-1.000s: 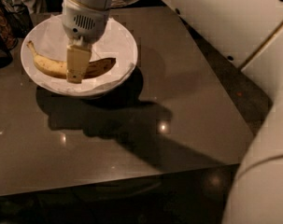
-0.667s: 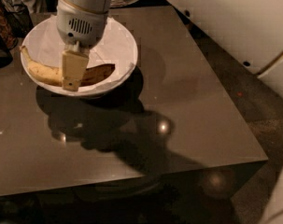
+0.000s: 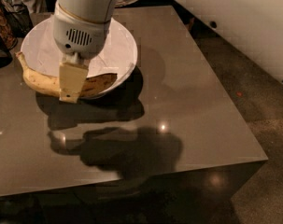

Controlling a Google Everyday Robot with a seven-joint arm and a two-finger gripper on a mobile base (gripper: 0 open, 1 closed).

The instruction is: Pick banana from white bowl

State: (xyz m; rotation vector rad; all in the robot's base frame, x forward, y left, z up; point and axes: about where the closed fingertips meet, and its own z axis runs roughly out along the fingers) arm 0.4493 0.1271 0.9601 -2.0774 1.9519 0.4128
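Camera view: pale grey two-finger gripper (image 3: 71, 91) down over the front-left part of the large round white paper-lined bowl (image 3: 120, 50), pointing down at a tilt from a grey wrist housing with a slotted vent (image 3: 79, 36). Clamped on the curved yellow brown-speckled banana (image 3: 40, 83) at mid-length: cream near finger (image 3: 72, 78) flat across the front of the fruit, far finger hidden behind it. Banana roughly level, crossing the bowl's near rim rather than down in the well; thin left end poking out past the rim, above the table; browner right end just inside the rim. Bowl resting toward the far-left corner of the dark glossy grey-brown square table (image 3: 187, 92). Broad arm shadow (image 3: 131, 150) on the tabletop near the front edge, apart from the bowl, plus a few small light glints. White robot body panel (image 3: 244, 27) at upper right, above speckled dark floor (image 3: 267, 125).
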